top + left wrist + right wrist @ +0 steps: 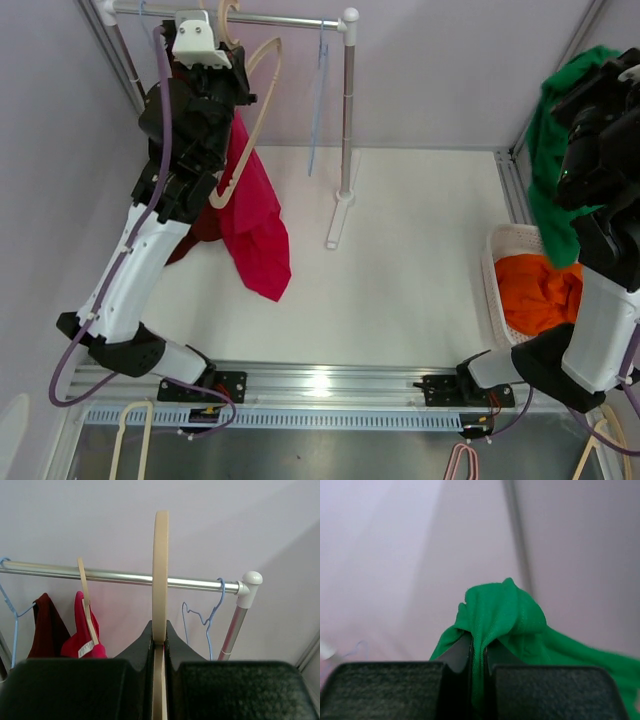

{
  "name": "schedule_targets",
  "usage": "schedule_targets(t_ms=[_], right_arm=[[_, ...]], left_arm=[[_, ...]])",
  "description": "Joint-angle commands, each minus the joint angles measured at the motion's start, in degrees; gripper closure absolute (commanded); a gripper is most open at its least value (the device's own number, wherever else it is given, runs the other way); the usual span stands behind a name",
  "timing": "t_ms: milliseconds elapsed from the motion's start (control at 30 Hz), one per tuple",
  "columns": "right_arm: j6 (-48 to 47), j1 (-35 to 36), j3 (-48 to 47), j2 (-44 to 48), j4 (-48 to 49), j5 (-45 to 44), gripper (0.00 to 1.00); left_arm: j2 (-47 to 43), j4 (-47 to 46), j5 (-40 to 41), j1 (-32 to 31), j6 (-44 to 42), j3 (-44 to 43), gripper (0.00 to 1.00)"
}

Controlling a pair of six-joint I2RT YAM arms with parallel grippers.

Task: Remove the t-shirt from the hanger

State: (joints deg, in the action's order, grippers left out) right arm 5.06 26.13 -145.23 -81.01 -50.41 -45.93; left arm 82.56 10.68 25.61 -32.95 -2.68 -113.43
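Right gripper (pixel 479 650) is clenched hard on a bunched fold of the green t-shirt (pixel 505 610), with fabric squeezed up between the jaws and the rest draping down off to the side. From the overhead camera, that shirt hangs high at the far right, just above the white basket (pixel 497 250) that already has an orange garment (pixel 535 290) in it. My guess is it's held up there so it can drop straight into the basket without dragging across the bench (pixel 400 270).

Left gripper (pixel 160 640) is pinched shut on the cream hanger (pixel 161 570), gripping it edge-on so the hook end points up toward the rail (pixel 120 576). The hanger looks bare to me, so I'd say the shirt is already off it. That arm is probably just keeping the hanger steady, or getting ready to hook it back on.

A red shirt (pixel 258 225) hangs down by the left arm, apparently from another hanger on the rail, and a thin blue hanger (pixel 318 100) dangles further along. Neither is touched by anything.

Main risk I see is the green shirt's loose tail landing outside the basket rim if it's let go too far over.
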Motion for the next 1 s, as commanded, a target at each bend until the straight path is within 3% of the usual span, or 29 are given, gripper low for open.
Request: schedule_targets(t_ms=[0,33,100,167,233,267,333,367,400,433,467,533,600,833,967], right_arm=[[-21.02,-0.47,2.52,-0.65,16.08,-13.19,1.00],[-24.62,-0.38,6.32,1.89,27.19,-17.92,1.00],[-28.18,-1.34,15.01,4.62,33.69,-19.72,1.00],[-23.28,-5.53,18.56,7.79,30.31,-18.59,1.00],[-12.40,-10.46,24.43,10.42,24.60,-15.35,1.00],[-8.09,-13.44,26.55,10.96,18.40,-9.15,1.00],[4.30,-26.17,32.43,11.40,12.73,1.66,1.00],[7.82,-31.79,34.29,10.62,8.71,14.77,1.00],[10.99,-42.02,36.05,10.18,7.36,21.17,1.00],[15.81,-46.48,40.94,10.09,7.61,32.46,1.00],[17.51,-50.52,43.95,10.35,8.48,32.57,1.00],[20.68,-58.86,49.23,10.79,10.67,43.27,1.00],[21.30,-61.37,53.90,10.35,12.27,47.40,1.00],[21.57,-61.81,68.66,8.94,18.84,47.87,1.00],[20.61,-61.64,67.72,7.98,18.87,46.46,1.00]], left_arm=[[2.42,-4.96,-0.02,1.04,-2.59,-2.06,0.99],[2.86,-5.40,-0.46,1.13,-3.12,-2.06,0.99],[4.53,-6.02,-3.35,2.27,-2.52,-2.67,0.99],[6.80,-6.02,-5.47,3.32,-2.42,-3.46,0.99],[8.74,-5.76,-6.62,3.86,-2.86,-5.57,0.99],[9.62,-5.84,-6.88,4.38,-3.03,-6.27,0.99],[11.65,-6.72,-9.08,4.91,-3.12,-7.51,0.99],[12.26,-7.24,-9.34,5.17,-3.04,-7.86,0.99],[13.57,-7.60,-9.61,5.35,-3.12,-8.38,0.99],[14.02,-8.12,-10.65,5.61,-2.86,-9.17,0.99],[14.72,-8.39,-11.10,5.70,-2.86,-9.18,0.99],[16.74,-8.66,-11.54,5.97,-2.42,-11.20,0.99],[18.06,-8.48,-12.16,6.23,-2.07,-13.56,0.99],[24.04,-7.08,-13.65,6.67,-1.02,-20.43,0.99],[25.28,-7.34,-14.71,7.02,0.39,-20.87,0.99]])
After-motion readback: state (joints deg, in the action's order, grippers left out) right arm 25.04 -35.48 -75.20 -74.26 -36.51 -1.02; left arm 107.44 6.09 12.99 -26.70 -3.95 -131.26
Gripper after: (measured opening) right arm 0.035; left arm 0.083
